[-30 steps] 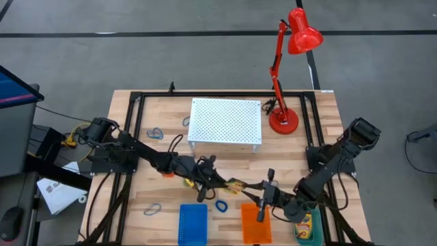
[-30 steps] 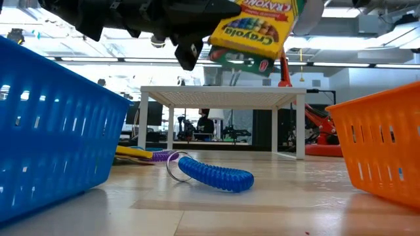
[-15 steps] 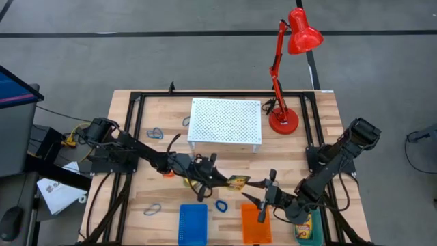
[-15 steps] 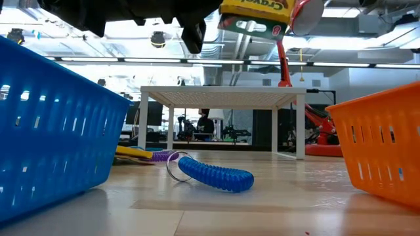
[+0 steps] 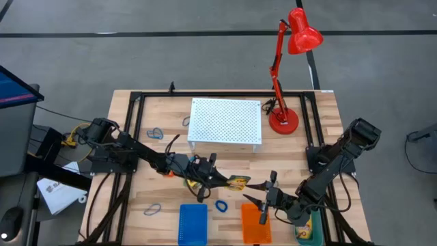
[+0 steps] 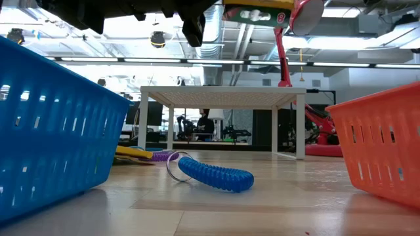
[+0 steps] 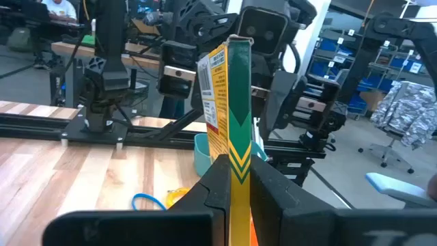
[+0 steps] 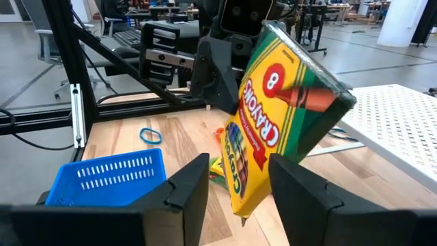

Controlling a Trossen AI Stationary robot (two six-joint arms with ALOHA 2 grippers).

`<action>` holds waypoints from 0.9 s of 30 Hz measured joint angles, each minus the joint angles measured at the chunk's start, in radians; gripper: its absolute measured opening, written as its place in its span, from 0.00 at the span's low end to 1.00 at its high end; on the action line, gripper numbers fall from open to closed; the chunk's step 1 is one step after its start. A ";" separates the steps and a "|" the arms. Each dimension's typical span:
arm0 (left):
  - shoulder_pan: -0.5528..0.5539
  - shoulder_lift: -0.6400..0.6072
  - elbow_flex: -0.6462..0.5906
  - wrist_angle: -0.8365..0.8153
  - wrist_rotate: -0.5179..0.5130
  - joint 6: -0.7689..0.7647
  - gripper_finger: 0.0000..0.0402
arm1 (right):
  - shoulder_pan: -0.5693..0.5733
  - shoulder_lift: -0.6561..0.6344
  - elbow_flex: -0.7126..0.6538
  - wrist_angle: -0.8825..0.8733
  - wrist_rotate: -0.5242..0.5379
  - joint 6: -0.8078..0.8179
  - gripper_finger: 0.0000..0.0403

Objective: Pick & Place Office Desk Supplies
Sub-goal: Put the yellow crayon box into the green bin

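A yellow-green crayon box hangs above the table's middle with my left gripper shut on it. It is edge-on in the left wrist view and at the top edge of the low view. My right gripper is open and points at the box from the right. Its fingers stand on either side of the box's lower corner with gaps showing. A blue coiled loop lies on the table below. A second crayon box lies at the near right. My left gripper pinches the crayon box by its two broad faces between its two fingers, at the end away from the right arm. The fingers come level from the table's left. The box is lifted clear of the table and tilted, its printed face toward the right arm.
A blue basket and an orange basket stand at the near edge. The white perforated stand and the red lamp are at the back. Loops lie at the left, and a yellow-green pack under my left arm.
My left gripper has tipped upward and carried the crayon box up. In the low view the box has risen from full face to only its lower edge at the top of the picture. The blue loop has stayed where it was.
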 joint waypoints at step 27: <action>-0.022 -0.001 0.000 0.036 0.032 0.019 0.05 | -0.035 0.000 0.000 0.043 -0.064 -0.008 0.37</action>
